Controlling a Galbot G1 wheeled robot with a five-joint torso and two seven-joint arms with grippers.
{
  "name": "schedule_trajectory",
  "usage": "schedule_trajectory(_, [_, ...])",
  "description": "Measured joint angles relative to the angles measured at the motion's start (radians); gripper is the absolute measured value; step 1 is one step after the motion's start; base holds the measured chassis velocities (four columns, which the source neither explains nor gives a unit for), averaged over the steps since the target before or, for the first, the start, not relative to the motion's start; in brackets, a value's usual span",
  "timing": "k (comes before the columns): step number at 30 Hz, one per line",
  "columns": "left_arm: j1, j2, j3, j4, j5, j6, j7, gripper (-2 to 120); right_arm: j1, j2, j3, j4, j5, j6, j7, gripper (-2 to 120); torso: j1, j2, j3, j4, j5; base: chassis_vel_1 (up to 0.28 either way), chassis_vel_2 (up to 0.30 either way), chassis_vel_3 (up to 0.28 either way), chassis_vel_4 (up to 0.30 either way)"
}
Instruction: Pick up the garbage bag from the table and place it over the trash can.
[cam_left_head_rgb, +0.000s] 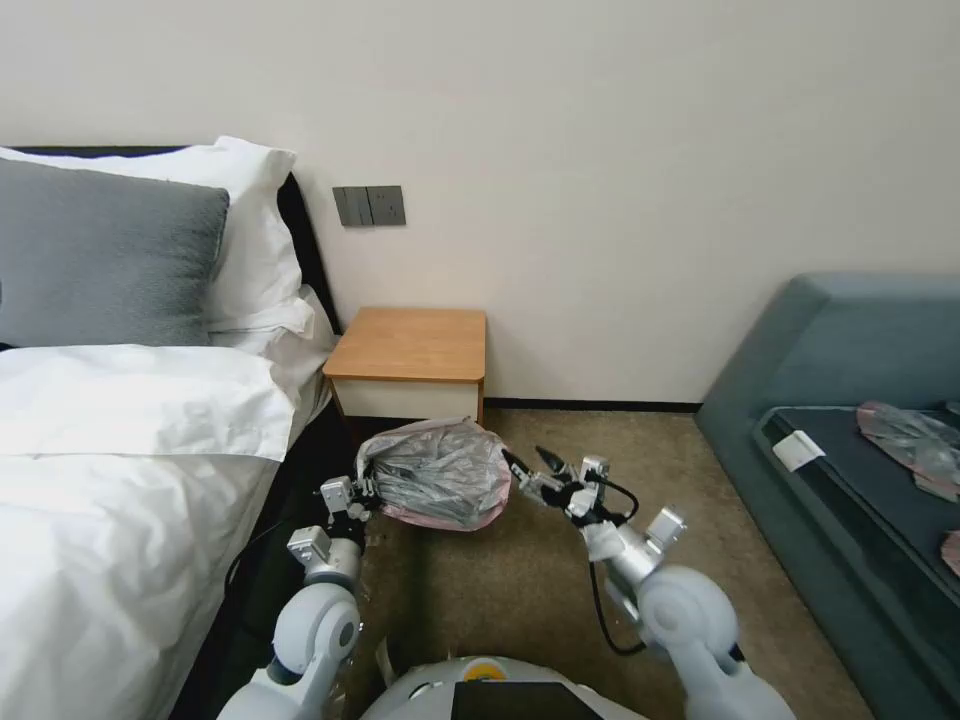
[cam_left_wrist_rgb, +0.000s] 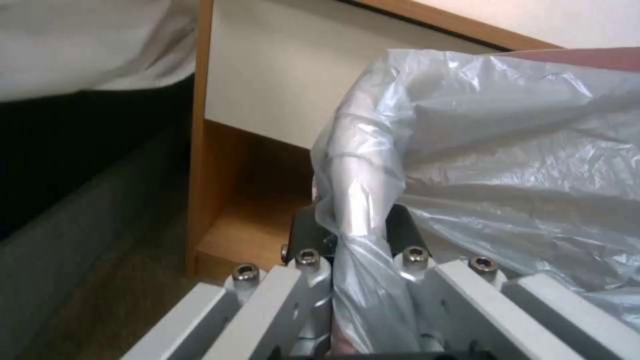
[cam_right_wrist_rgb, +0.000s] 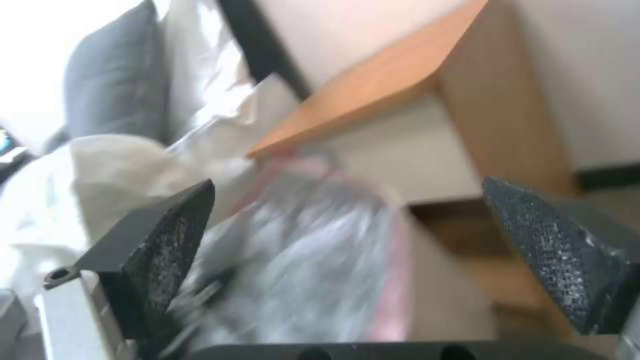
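The garbage bag, wrinkly grey plastic with a pink-red rim, hangs bunched low in front of the table, above the carpet. My left gripper is at the bag's left edge. In the left wrist view that gripper is shut on a twisted fold of the garbage bag. My right gripper is just off the bag's right edge, open. The right wrist view shows that gripper with its jaws wide apart and the bag beyond them, untouched. The trash can is hidden.
A bed with white linen and a grey pillow lies close on the left. A blue-grey sofa on the right carries pinkish plastic pieces and a white card. Brown carpet lies between them.
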Motion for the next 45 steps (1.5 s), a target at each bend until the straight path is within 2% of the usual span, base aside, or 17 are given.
schedule_trajectory(6, [0.003,-0.001,0.006,-0.012,-0.02,0.011,-0.004,4,0.094,0.039,-0.022,-0.121,-0.036,0.022,-0.018,100,0.0,0.0,0.0,0.0,-0.0001,0.0,0.0,0.0,0.0])
schedule_trajectory(17, [0.0,0.003,0.008,-0.032,-0.056,0.034,-0.013,4,0.153,0.088,-0.04,-0.198,-0.025,0.021,-0.032,96,0.0,0.0,0.0,0.0,-0.0001,0.0,0.0,0.0,0.0])
schedule_trajectory(19, [0.0,0.003,0.009,-0.032,-0.058,0.035,-0.013,4,0.155,0.091,-0.044,-0.201,-0.024,0.02,-0.033,92,0.0,0.0,0.0,-0.0001,-0.0002,0.0,0.0,0.0,0.0])
schedule_trajectory(21, [-0.001,0.003,0.01,-0.032,-0.06,0.036,-0.013,4,0.156,0.099,-0.047,-0.204,-0.023,0.019,-0.033,82,0.0,0.0,0.0,0.0,-0.0001,0.0,0.0,0.0,0.0])
schedule_trajectory(22, [-0.001,0.003,0.01,-0.032,-0.06,0.036,-0.013,4,0.156,0.099,-0.047,-0.204,-0.023,0.019,-0.033,82,0.0,0.0,0.0,0.0,-0.0001,0.0,0.0,0.0,0.0])
schedule_trajectory(25, [-0.001,0.003,0.01,-0.033,-0.062,0.037,-0.013,4,0.16,0.109,-0.048,-0.208,-0.021,0.019,-0.033,67,0.0,0.0,0.0,-0.0001,-0.0001,0.0,0.0,0.0,0.0])
schedule_trajectory(27, [-0.001,0.003,0.01,-0.033,-0.062,0.037,-0.013,4,0.161,0.11,-0.048,-0.208,-0.02,0.019,-0.033,64,0.0,0.0,0.0,-0.0001,-0.0002,0.0,0.0,0.0,0.0])
schedule_trajectory(29, [-0.001,0.003,0.011,-0.033,-0.062,0.037,-0.013,4,0.166,0.117,-0.047,-0.211,-0.014,0.019,-0.027,52,0.0,0.0,0.0,-0.0001,-0.0001,0.0,0.0,0.0,0.0])
schedule_trajectory(30, [-0.001,0.003,0.011,-0.033,-0.062,0.037,-0.013,4,0.166,0.117,-0.047,-0.211,-0.014,0.019,-0.027,52,0.0,0.0,0.0,-0.0001,-0.0001,0.0,0.0,0.0,0.0])
schedule_trajectory(33, [-0.001,0.002,0.011,-0.03,-0.062,0.037,-0.011,4,0.168,0.119,-0.047,-0.211,0.0,0.019,-0.024,39,0.0,0.0,0.0,-0.0001,-0.0001,0.0,0.0,0.0,0.0])
schedule_trajectory(35, [-0.001,0.002,0.011,-0.029,-0.061,0.037,-0.011,4,0.168,0.119,-0.047,-0.211,0.001,0.019,-0.024,35,0.0,0.0,0.0,-0.0001,-0.0001,0.0,0.0,0.0,0.0])
schedule_trajectory(37, [0.0,0.003,0.011,-0.029,-0.061,0.037,-0.008,4,0.171,0.119,-0.048,-0.212,0.006,0.019,-0.023,24,0.0,0.0,0.0,-0.0001,-0.0001,0.0,0.0,0.0,0.0])
schedule_trajectory(38, [0.0,0.003,0.011,-0.029,-0.061,0.037,-0.008,4,0.171,0.119,-0.048,-0.212,0.006,0.019,-0.023,24,0.0,0.0,0.0,-0.0001,-0.0001,0.0,0.0,0.0,0.0])
schedule_trajectory(42, [0.003,0.004,0.012,-0.027,-0.054,0.037,0.002,4,0.183,0.119,-0.048,-0.214,0.01,0.019,-0.013,4,0.0,0.0,0.0,0.0,-0.0001,0.0,0.0,0.0,0.0])
schedule_trajectory(45, [0.005,0.005,0.013,-0.025,-0.043,0.037,0.013,4,0.196,0.116,-0.048,-0.22,0.01,0.017,0.007,0,0.0,0.0,0.0,-0.0001,-0.0001,0.0,0.0,0.0,0.0])
